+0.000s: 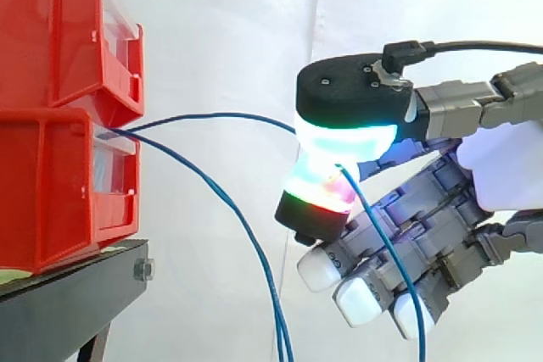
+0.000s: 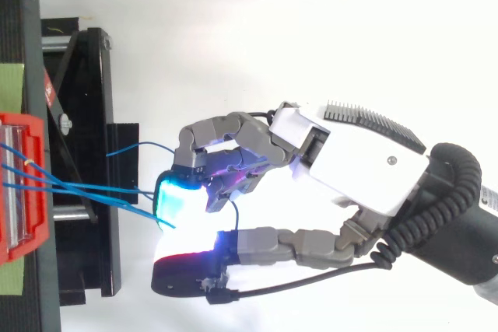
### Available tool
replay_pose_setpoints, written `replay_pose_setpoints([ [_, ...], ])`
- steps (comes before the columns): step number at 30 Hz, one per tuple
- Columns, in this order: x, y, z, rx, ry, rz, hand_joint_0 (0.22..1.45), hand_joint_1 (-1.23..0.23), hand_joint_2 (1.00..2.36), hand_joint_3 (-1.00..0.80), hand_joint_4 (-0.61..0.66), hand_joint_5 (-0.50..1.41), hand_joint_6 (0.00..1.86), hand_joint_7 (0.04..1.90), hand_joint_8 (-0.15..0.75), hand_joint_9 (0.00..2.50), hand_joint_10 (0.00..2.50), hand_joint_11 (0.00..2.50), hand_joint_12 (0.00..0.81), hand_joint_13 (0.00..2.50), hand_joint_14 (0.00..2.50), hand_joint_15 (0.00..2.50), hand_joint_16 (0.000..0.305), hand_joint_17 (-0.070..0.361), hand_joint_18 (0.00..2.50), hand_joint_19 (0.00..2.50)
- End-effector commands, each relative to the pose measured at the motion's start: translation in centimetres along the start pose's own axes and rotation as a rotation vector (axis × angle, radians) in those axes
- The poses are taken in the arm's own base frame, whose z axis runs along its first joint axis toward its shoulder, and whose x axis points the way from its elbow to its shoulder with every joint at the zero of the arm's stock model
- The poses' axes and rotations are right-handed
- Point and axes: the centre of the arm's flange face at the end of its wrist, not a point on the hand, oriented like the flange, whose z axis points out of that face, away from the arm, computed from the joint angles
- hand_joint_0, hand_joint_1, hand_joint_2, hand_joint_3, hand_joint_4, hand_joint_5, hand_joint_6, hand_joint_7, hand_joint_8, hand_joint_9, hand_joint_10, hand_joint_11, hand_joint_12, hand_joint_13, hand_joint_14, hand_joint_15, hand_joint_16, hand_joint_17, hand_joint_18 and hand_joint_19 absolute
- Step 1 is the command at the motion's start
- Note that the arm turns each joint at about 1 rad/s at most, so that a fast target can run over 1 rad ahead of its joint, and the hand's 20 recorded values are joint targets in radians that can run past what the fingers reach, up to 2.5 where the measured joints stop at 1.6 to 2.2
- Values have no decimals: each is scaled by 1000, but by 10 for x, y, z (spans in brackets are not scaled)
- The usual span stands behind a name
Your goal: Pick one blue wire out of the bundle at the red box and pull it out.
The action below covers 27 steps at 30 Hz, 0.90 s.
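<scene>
White curtain point(image 1: 254, 31), black stand point(image 1: 59, 311), bolt point(image 1: 142, 270) on its edge, green strip point(image 2: 11, 87)

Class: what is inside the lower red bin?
Blue wires emerge from the lower red bin's front opening; the hand pinches one. Their inner ends and anything else inside are hidden by its walls.

Bottom edge cuts off blue wires point(image 1: 280, 336); left edge crops red bins point(image 1: 51, 184).

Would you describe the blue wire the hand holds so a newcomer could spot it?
Find the stacked red plastic bins at the side view's left; thin blue wires leave the lower bin's front. The held wire arcs across to the hand, pinched between its glowing pads, while its neighbour droops downward.
</scene>
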Motion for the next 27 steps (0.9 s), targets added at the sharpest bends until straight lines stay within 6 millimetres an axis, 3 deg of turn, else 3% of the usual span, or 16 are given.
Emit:
replay_pose_setpoints([
  [1,0,0,0,0,0,0,581,-680,1002,-20,226,-92,900,1191,465,1160,11,644,516,910,10,431,73,165,953,562],
  [27,0,-1,0,2,2,-3,584,-686,1003,-30,221,-94,903,1173,448,1152,11,651,502,879,11,435,71,161,898,562],
])
